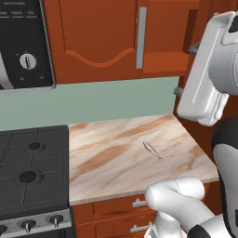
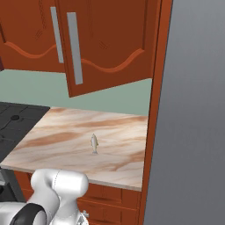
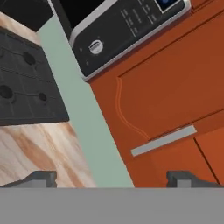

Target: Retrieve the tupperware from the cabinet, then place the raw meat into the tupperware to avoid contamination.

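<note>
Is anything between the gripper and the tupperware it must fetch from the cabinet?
Partly. The left cabinet door looks shut, and the right door is swung partly open in the right base view. The gripper, jaws apart, faces the left door's handle. The tupperware itself is not visible.

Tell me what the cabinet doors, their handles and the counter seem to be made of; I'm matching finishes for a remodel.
The cabinet looks like red-brown wood with a smooth satin finish, judging by its carved arched panels. Its handle reads as brushed grey metal: flat, even and dull. The counter looks like polished marble or a stone-look laminate, cream with rusty veins; the pictures cannot settle which.
</note>
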